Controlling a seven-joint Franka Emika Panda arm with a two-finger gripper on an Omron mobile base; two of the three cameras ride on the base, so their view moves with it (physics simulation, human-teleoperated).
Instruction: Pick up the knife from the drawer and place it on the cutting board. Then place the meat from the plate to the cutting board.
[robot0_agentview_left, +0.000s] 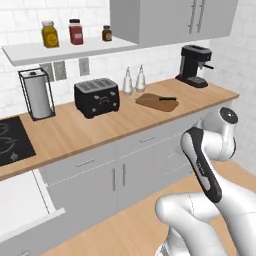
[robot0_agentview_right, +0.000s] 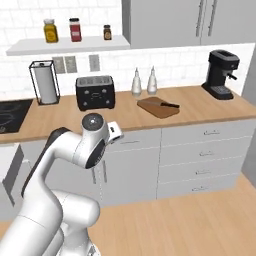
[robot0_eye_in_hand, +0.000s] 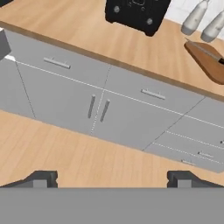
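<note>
The knife (robot0_agentview_left: 165, 98) with its black handle and silver blade lies on the brown cutting board (robot0_agentview_left: 156, 103) on the counter, right of the toaster. Both appear again in the right base view, knife (robot0_agentview_right: 168, 104) on board (robot0_agentview_right: 157, 107), and at the upper right edge of the hand view, knife (robot0_eye_in_hand: 204, 49) on board (robot0_eye_in_hand: 209, 64). My gripper (robot0_eye_in_hand: 113, 178) is open and empty, its fingertips (robot0_eye_in_hand: 42, 178) far apart. It hangs in front of the shut cabinet doors and looks down at them, well short of the counter. The meat and the plate are out of view.
A black toaster (robot0_agentview_left: 97, 97), two bottles (robot0_agentview_left: 134, 80), a paper towel holder (robot0_agentview_left: 37, 95) and a coffee machine (robot0_agentview_left: 194, 65) stand on the counter. A stove (robot0_agentview_left: 12, 140) is at the left. An open drawer (robot0_agentview_left: 22, 202) juts out low on the left. The other drawer fronts (robot0_eye_in_hand: 153, 93) are shut.
</note>
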